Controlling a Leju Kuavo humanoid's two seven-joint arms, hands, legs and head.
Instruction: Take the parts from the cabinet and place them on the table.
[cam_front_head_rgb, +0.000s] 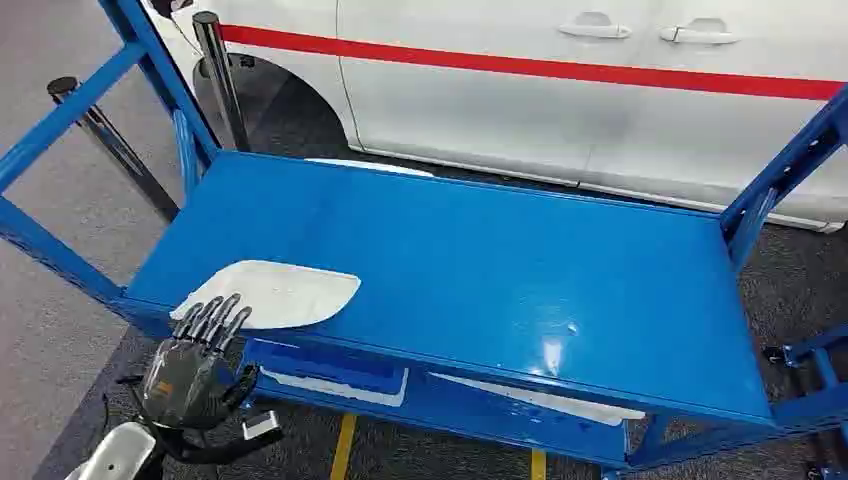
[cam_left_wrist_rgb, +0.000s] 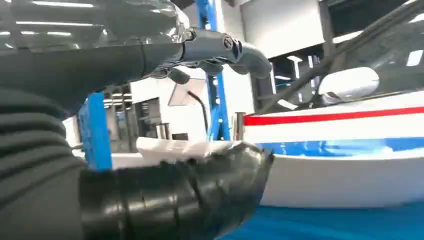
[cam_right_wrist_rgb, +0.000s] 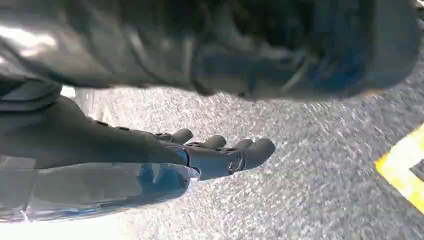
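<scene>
The left hand (cam_front_head_rgb: 195, 365) sits at the near-left corner of the blue tabletop (cam_front_head_rgb: 480, 260), its fingers (cam_front_head_rgb: 215, 318) stretched flat over the near edge of the white part (cam_front_head_rgb: 275, 292). In the left wrist view the thumb sits below that part's edge with the fingers above, so the hand appears to be grasping it, though how firm the contact is cannot be told.

The white part lies flat on the tabletop, at its near-left corner, mostly supported but with its near edge close to the rim. A second white part (cam_front_head_rgb: 370, 166) lies at the tabletop's far edge, and more pale parts (cam_front_head_rgb: 540, 400) rest on the lower shelf beneath it.

The step in hand looks like setting the part down. To do it well, slide the part further in from the rim before loosening the fingers, then draw the hand straight back so nothing drags it off.

The right hand (cam_right_wrist_rgb: 220, 152) hangs over grey floor, fingers released and holding nothing.
</scene>
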